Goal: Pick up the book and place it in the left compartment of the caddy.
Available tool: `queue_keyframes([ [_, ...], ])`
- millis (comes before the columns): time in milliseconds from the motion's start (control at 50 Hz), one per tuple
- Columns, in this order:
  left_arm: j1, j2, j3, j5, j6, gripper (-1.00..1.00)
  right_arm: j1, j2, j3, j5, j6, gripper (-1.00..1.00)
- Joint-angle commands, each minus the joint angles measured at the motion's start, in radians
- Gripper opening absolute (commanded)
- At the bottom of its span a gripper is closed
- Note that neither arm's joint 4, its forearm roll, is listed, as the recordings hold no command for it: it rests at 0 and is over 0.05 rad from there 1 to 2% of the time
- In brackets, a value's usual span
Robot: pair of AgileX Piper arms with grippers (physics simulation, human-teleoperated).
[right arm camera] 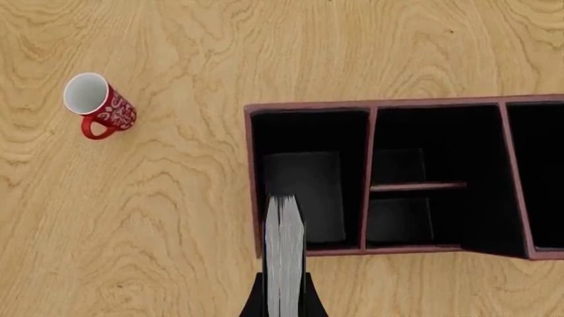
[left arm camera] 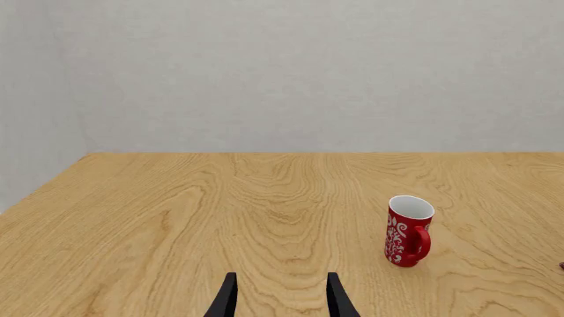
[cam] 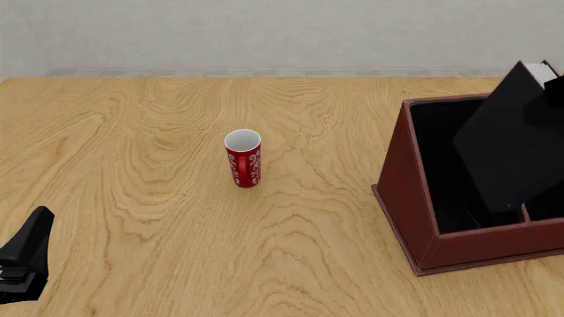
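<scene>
The black book (cam: 516, 139) hangs tilted over the dark reddish-brown caddy (cam: 407, 198) at the table's right. Its low corner points into the long left compartment (cam: 440, 152). In the right wrist view my right gripper (right arm camera: 284, 305) is shut on the book, whose white-grey page edges (right arm camera: 284, 254) run along the fingers above the left compartment (right arm camera: 308, 175). I cannot tell whether the book touches the caddy's (right arm camera: 255, 198) floor. My left gripper (left arm camera: 282, 304) stands open and holds nothing, low over the near left of the table, with its arm (cam: 26, 257) showing in the front view.
A red mug with white pattern (cam: 243, 158) stands upright mid-table, left of the caddy, also seen as the mug (left arm camera: 408, 231) and the mug (right arm camera: 99, 105). The caddy's smaller divided sections (right arm camera: 414, 185) lie right of the left compartment. A pale wall backs the table.
</scene>
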Motion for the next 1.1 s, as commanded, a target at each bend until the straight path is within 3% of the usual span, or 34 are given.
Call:
queue_keyframes([
  [20, 0.0, 0.0, 0.001, -0.001, 0.001, 1.0, -0.01, 0.024, -0.03, 0.0, 0.022, -1.0],
  [1100, 0.0, 0.0, 0.001, -0.001, 0.0, 1.0, -0.06, 0.138, -0.065, -0.048, 0.009, -1.0],
])
